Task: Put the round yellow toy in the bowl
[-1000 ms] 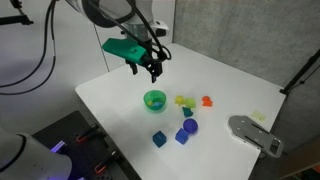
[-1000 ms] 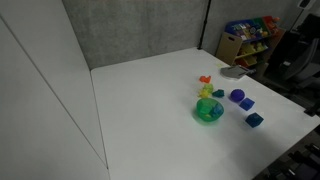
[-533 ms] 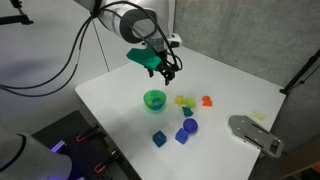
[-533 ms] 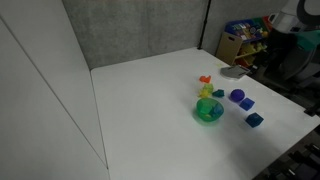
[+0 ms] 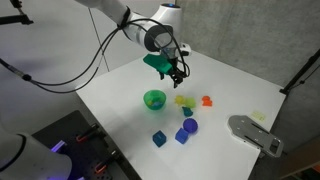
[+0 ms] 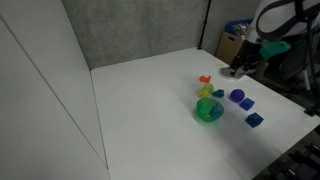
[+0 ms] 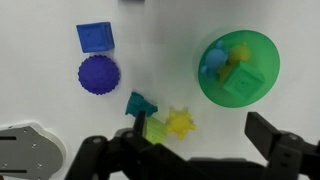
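The gripper (image 7: 185, 150), spread wide and empty over the bench middle, should lower straight onto the round yellow toy (image 7: 180, 123), keeping clear of the yellow-green toy (image 7: 157, 131) just beside it.

**White bench, toys gathered near the bowl**

The white bench (image 5: 115, 92) carries a green bowl (image 5: 154, 99). Near it lie the round yellow toy (image 7: 180, 123) and a yellow-green toy (image 7: 155, 130), side by side, with a teal toy (image 7: 138, 105) just beside them. An orange toy (image 5: 207, 100) sits beyond. A purple ball (image 7: 98, 74) and a blue cube (image 7: 95, 37) lie close together. A grey object (image 5: 255, 135) rests well apart from the bowl.
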Robot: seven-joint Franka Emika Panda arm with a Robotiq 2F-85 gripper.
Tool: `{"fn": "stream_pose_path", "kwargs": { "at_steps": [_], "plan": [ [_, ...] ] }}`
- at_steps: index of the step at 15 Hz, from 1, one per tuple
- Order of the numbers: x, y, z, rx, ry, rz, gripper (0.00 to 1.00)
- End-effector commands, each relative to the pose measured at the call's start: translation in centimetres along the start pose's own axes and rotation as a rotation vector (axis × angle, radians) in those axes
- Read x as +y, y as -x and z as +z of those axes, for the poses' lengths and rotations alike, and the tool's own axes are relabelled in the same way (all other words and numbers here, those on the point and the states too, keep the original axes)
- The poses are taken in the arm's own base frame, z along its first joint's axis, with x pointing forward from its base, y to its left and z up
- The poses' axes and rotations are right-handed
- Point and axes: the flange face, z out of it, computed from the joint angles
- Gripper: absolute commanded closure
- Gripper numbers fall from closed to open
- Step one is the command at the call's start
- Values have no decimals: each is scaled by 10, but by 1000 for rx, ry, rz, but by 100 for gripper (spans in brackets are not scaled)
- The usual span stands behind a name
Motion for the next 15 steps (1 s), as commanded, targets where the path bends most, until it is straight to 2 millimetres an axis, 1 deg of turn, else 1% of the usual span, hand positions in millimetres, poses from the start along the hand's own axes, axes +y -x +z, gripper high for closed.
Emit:
{"fn": "stream_pose_path", "kwargs": {
  "at_steps": [1, 2, 3, 5, 8, 12, 15],
  "plan": [
    [-1, -33, 19, -25, -3, 57, 0],
    [-1, -38, 23, -36, 3, 61, 0],
    [-2, -21, 19, -16, 6, 30, 0],
    [-2, -30, 28, -27, 8, 36, 0],
    [-2, -33, 29, -30, 9, 38, 0],
    [-8, -47, 52, 32, 16, 48, 0],
    [-13, -57, 77, 56, 15, 69, 0]
  ]
}}
